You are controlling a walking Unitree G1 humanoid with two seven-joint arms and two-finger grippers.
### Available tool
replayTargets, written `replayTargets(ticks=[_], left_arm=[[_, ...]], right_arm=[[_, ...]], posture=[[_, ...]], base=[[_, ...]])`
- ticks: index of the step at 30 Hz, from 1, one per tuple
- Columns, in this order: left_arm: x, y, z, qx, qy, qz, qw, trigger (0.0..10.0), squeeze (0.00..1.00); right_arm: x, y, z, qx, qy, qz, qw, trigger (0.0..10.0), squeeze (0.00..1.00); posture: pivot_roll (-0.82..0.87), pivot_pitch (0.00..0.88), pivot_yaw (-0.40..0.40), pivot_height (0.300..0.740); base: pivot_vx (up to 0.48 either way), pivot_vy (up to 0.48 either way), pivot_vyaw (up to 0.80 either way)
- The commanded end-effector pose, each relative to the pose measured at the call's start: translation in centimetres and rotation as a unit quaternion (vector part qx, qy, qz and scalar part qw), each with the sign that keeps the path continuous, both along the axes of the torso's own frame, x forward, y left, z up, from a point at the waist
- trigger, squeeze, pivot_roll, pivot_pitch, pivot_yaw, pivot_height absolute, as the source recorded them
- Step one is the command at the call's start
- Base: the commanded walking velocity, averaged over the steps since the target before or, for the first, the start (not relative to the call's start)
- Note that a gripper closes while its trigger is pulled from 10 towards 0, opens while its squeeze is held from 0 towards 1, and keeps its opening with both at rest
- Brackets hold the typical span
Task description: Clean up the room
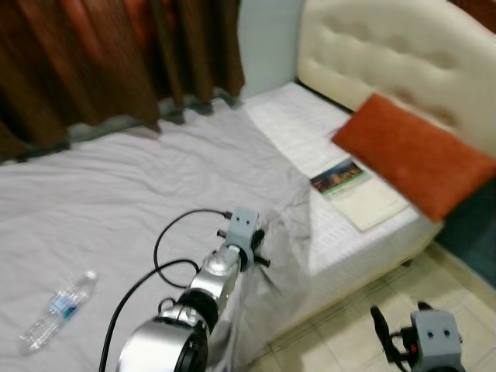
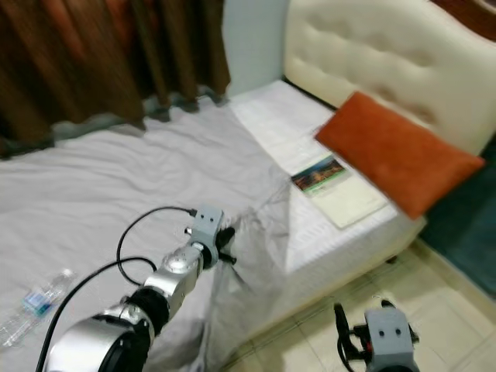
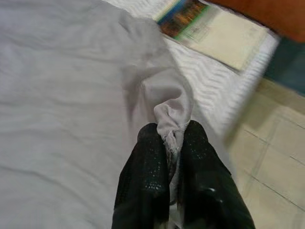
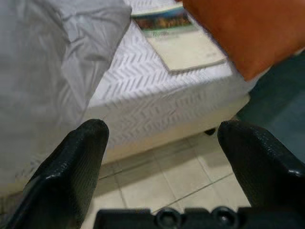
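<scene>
Hanging low over the tiled floor (image 1: 349, 325) beside the bed, right claw (image 4: 162, 138) has fingers spread wide, nothing between them. Right wrist view looks past them at the mattress (image 4: 157, 90) edge.

Left arm reaches forward over the bed. Left claw (image 3: 174, 143) is pinched on a bunched fold of the grey sheet (image 1: 116, 194); cloth is squeezed between both fingers (image 3: 147, 167) at the sheet's edge. From that point the sheet drapes down the bed side toward the floor. A black cable (image 1: 167, 232) loops along the arm.

Sheet covers most of the bed, wrinkled, and stops short of the headboard end, leaving a strip of white patterned mattress bare.

Plastic water bottle (image 1: 58, 310) with blue label lies on its side on the sheet, to the robot's left, well apart from the left claw.

On the bare mattress strip past the sheet edge lies a booklet (image 1: 358, 192), cream cover with a coloured picture at one end. Orange pillow (image 1: 411, 151) sits just beyond it, overlapping its far side, leaning at the cream tufted headboard (image 1: 387, 46).

Far side of the bed: dark brown curtains (image 1: 101, 54) hang down to the sheet. Pale wall (image 1: 267, 39) stands between curtains and headboard.
</scene>
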State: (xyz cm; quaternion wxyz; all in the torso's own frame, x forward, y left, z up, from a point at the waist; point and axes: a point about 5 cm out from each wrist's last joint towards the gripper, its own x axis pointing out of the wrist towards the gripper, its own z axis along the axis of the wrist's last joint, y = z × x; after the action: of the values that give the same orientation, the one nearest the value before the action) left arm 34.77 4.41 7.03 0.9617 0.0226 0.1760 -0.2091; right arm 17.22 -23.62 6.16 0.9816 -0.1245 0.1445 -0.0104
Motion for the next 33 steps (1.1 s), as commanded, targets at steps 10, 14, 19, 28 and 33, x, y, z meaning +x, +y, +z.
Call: replayTargets(ticks=[10,14,19,28,33], left_arm=[[-0.8,-2.4,-0.2,0.005,0.006,-0.025,1.000,10.0,0.00],[-1.5,-3.8,-0.4,0.011,0.011,-0.053,0.998,10.0,0.00],[-2.2,-5.2,-0.5,0.013,0.017,-0.075,0.997,10.0,0.00],[-4.4,-8.4,-1.2,0.019,0.032,-0.135,0.990,10.0,0.00],[-6.6,-11.4,-1.3,0.014,0.037,-0.198,0.979,10.0,0.00]], right_arm=[[1.9,0.0,0.9,-0.008,-0.017,0.033,0.999,10.0,0.00],[2.0,0.3,0.7,-0.009,-0.015,0.042,0.999,10.0,0.00],[1.9,0.7,0.6,-0.008,-0.013,0.047,0.999,10.0,0.00],[1.1,1.1,0.2,-0.014,-0.008,0.050,0.999,10.0,0.00],[1.0,1.2,0.2,-0.017,-0.006,0.050,0.999,10.0,0.00]], posture=[[-0.36,0.093,-0.010,0.740],[-0.37,0.092,0.001,0.740],[-0.38,0.095,0.009,0.740],[-0.41,0.106,0.030,0.740],[-0.42,0.105,0.040,0.740]], base=[[0.000,-0.428,0.00],[0.000,-0.428,0.00],[0.000,-0.428,0.00],[0.000,-0.428,0.00],[0.082,-0.048,0.00]])
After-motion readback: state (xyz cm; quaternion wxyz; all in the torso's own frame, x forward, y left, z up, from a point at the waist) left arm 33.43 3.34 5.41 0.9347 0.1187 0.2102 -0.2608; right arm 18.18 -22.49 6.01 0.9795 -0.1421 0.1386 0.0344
